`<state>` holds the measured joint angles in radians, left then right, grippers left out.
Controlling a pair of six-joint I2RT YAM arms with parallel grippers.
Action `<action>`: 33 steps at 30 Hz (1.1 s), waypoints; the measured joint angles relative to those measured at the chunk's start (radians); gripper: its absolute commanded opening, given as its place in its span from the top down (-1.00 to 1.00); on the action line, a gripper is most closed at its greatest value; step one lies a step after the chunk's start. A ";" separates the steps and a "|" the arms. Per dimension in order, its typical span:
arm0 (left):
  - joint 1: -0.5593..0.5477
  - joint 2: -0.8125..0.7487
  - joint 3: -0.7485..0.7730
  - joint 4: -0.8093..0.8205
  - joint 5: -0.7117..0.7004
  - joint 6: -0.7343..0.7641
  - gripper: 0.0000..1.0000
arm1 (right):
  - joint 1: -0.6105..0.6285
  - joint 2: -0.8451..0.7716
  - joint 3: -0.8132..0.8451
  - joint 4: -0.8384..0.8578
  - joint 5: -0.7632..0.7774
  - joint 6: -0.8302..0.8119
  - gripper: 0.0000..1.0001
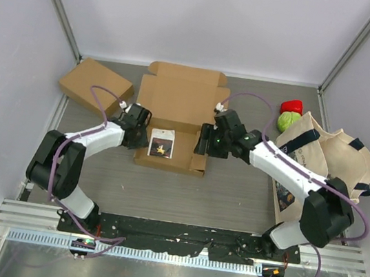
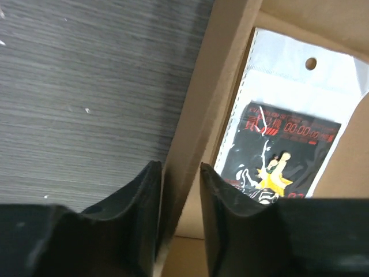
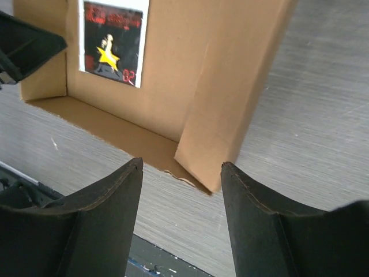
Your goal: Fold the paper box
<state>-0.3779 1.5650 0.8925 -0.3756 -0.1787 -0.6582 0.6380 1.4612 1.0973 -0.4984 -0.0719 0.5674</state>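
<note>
The brown paper box [image 1: 182,114] lies open at mid-table, its lid flap [image 1: 185,83] laid back to the far side. A packaged card [image 1: 162,142] lies on its floor. My left gripper [image 1: 141,132] straddles the box's left wall [image 2: 202,104], which rests against one finger [image 2: 147,196], with a gap to the other; the card [image 2: 282,133] is just beyond. My left gripper [image 2: 180,173] is slightly open. My right gripper [image 1: 203,141] hovers open over the upright right wall [image 3: 230,86] near the front corner, touching nothing. The right gripper's [image 3: 181,164] jaws stand wide apart.
A second flat brown box [image 1: 95,85] lies at the far left. A cream tote bag [image 1: 328,156] lies at the right, with a green ball [image 1: 288,121] and a red item [image 1: 291,106] behind it. The metal rail [image 1: 177,238] runs along the near edge.
</note>
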 measured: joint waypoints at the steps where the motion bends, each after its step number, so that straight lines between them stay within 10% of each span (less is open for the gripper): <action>1: -0.003 -0.001 -0.010 0.008 0.002 -0.005 0.34 | 0.016 0.016 0.000 0.001 0.003 0.011 -0.22; 14: -0.055 -0.123 -0.169 0.104 -0.012 -0.032 0.47 | 0.016 0.237 0.062 0.008 0.172 -0.114 -0.08; 27: -0.072 -0.182 -0.221 0.119 -0.061 -0.074 1.00 | 0.123 0.396 0.117 0.046 0.459 -0.161 0.98; 33: -0.073 -0.236 -0.274 0.133 -0.072 -0.123 1.00 | 0.244 0.489 0.193 -0.023 0.745 -0.145 0.99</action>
<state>-0.4507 1.3293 0.6189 -0.2428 -0.2504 -0.7811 0.8818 1.9507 1.2900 -0.5213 0.6731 0.4229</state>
